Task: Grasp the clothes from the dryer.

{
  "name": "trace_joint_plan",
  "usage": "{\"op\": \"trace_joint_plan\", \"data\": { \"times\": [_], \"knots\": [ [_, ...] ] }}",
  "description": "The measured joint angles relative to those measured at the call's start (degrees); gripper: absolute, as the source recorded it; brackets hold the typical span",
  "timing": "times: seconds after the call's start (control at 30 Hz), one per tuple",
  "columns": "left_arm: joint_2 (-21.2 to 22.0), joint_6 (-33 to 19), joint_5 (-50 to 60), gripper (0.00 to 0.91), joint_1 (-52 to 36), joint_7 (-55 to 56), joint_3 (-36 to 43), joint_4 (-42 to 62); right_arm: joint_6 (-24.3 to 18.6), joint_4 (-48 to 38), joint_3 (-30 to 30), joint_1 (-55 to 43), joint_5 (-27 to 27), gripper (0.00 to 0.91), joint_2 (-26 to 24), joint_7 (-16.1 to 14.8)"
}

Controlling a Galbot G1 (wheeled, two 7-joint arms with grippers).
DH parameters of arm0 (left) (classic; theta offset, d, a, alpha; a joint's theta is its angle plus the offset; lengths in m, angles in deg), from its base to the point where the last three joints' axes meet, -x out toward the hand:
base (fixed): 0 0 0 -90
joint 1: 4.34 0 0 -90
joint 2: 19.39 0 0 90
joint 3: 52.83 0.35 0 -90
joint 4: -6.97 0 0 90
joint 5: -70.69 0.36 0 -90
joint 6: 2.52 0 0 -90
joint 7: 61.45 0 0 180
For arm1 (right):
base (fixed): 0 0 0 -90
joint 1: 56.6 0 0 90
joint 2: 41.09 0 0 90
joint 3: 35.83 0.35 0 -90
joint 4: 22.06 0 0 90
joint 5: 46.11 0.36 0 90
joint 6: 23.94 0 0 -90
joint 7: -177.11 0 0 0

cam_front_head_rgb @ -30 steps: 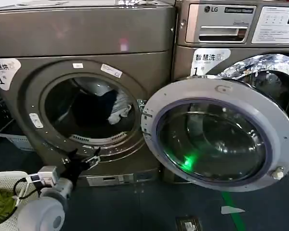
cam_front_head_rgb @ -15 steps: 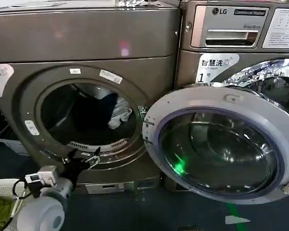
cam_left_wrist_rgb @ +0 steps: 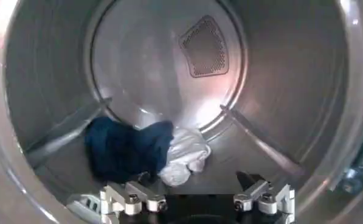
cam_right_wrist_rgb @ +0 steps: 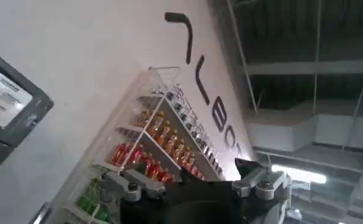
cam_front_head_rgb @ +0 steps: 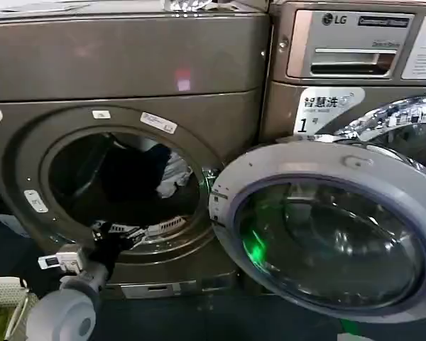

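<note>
The bronze-brown dryer (cam_front_head_rgb: 128,64) stands with its round opening uncovered and its grey-rimmed glass door (cam_front_head_rgb: 326,234) swung out to the right. Inside the drum lie the clothes: a dark navy garment (cam_left_wrist_rgb: 123,149) and, touching it, a white one (cam_left_wrist_rgb: 184,155); both also show through the opening, navy garment (cam_front_head_rgb: 131,174) and white garment (cam_front_head_rgb: 174,176). My left gripper (cam_front_head_rgb: 117,231) sits at the opening's lower rim, open, facing the drum; its two fingers (cam_left_wrist_rgb: 132,198) stand wide apart, short of the clothes, with nothing between them. My right gripper (cam_right_wrist_rgb: 193,179) is open and empty, raised away from the machines.
A silver LG machine (cam_front_head_rgb: 355,42) stands right of the dryer, partly behind the open door. A white basket (cam_front_head_rgb: 3,302) with green cloth sits at the lower left by my left arm. The right wrist view faces a wall with a shelf of bottles (cam_right_wrist_rgb: 151,140).
My left gripper has risen from below the opening to its lower rim, nearer the drum. The head view has shifted, so the machines sit lower and look slightly larger.
</note>
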State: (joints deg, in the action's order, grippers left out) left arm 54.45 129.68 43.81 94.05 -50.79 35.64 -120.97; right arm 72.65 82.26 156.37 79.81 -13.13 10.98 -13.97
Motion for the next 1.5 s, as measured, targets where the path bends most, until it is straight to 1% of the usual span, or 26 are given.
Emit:
{"op": "trace_joint_plan", "data": {
  "times": [1.5],
  "knots": [
    [-0.2, 0.0, -0.1, 0.907, -0.3, -0.2, 0.3, 0.1, -0.2, 0.7, 0.1, -0.1, 0.3, 0.907, 0.4, 0.1]
  ]
}}
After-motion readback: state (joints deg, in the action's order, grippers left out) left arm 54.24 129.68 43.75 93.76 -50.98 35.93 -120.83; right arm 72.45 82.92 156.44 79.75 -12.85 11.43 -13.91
